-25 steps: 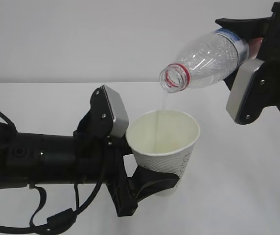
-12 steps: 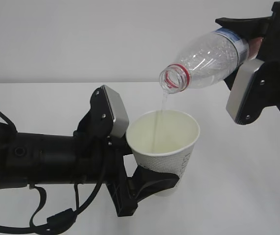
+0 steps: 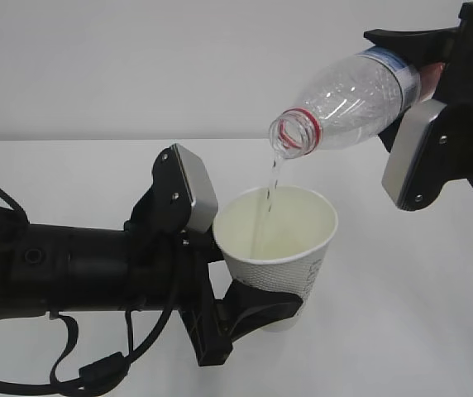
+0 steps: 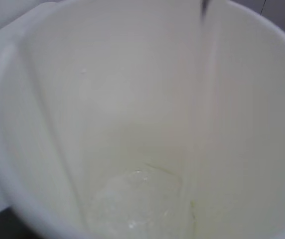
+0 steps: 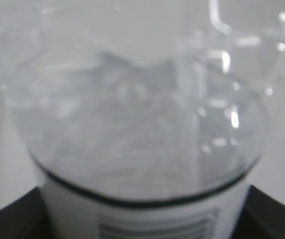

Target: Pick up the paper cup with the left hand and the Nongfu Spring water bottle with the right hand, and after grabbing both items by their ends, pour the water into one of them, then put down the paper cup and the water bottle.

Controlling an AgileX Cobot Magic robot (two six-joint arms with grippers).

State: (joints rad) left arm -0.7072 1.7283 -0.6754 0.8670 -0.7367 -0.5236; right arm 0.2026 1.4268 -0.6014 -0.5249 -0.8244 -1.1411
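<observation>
From the exterior view you see the left hand [image 3: 257, 310] clamped on the lower wall of the cup [image 3: 276, 240], held upright above the table [image 3: 402, 273], while the right hand [image 3: 422, 74] grips the bottle [image 3: 348, 103] by its labelled end, tipped mouth-down just above the cup's rim. A thin stream of water [image 3: 265, 203] falls from mouth to cup. Only your left wrist view shows the shallow pool at the cup's bottom [image 4: 142, 204]; your right wrist view shows only the blurred bottle wall [image 5: 142, 124] and a barcode strip.
</observation>
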